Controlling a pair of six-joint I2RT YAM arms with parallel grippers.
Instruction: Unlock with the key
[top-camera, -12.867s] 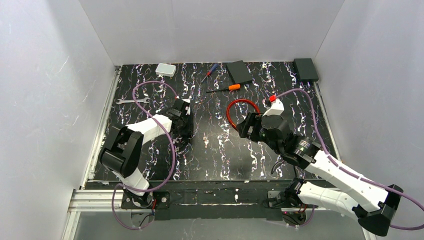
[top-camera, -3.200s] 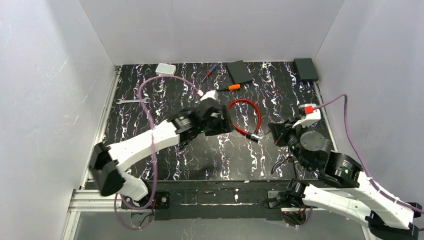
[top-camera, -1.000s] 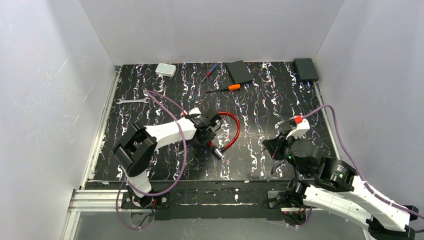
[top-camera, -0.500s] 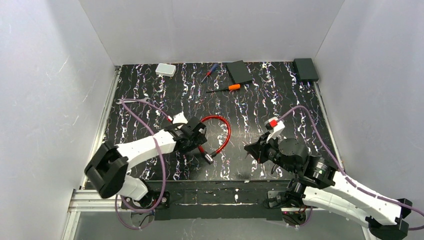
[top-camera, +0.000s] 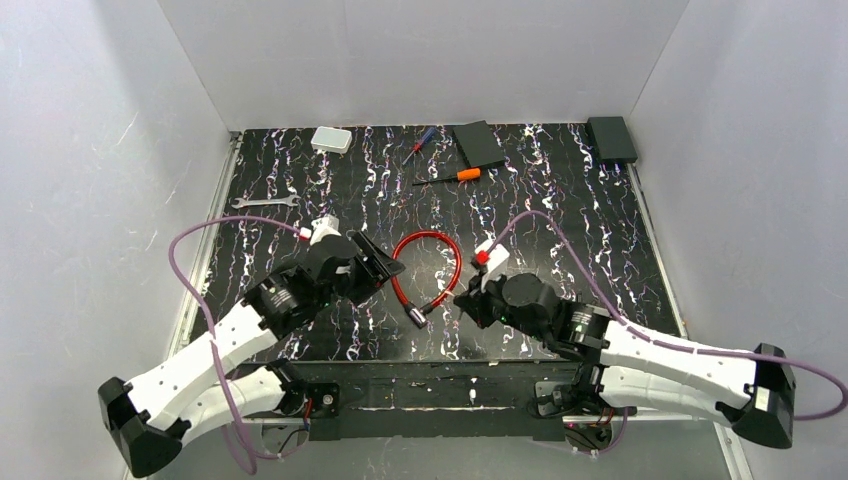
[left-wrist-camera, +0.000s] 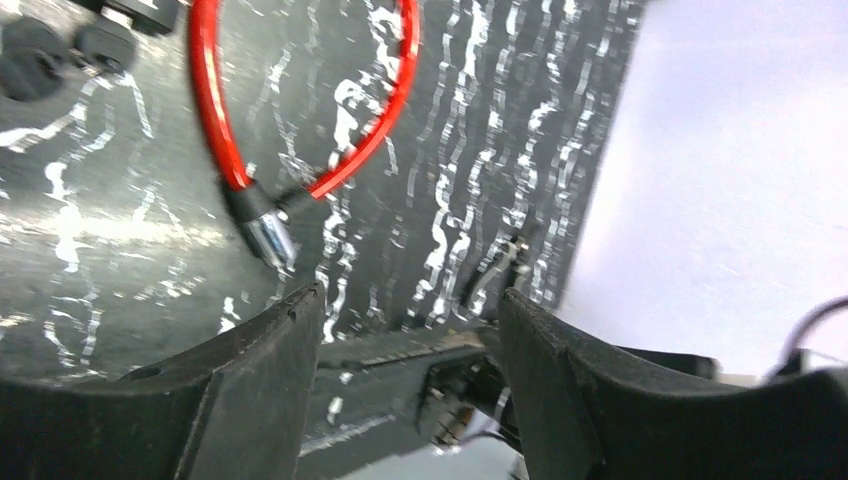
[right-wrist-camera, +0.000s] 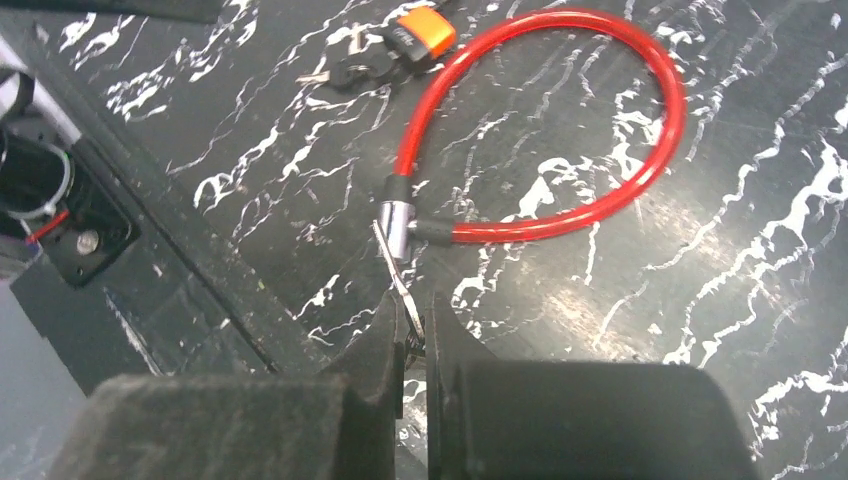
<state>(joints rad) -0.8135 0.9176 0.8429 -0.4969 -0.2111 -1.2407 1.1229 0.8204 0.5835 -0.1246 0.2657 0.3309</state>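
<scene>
Near counter (top-camera: 560, 200) front edge, R fingers (right-wrist-camera: 385, 350) pinch key (right-wrist-camera: 397, 268), blade tip still above and short of barrel (right-wrist-camera: 393, 213) of red cable lock (right-wrist-camera: 560, 215) (not yet in keyhole). L fingers (left-wrist-camera: 560, 360) wide, empty. Also spare orange-headed key (right-wrist-camera: 420, 35) by loop. Done: key gripped. Left: insert, turn, open.

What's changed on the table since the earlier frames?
The left hand dragged the red cable left and toward the near edge, then opened, let go and rose. The right hand, shut on the key, swung in from the right and now points it at the lock end. The wrench, orange-handled screwdriver and white box haven't moved.
</scene>
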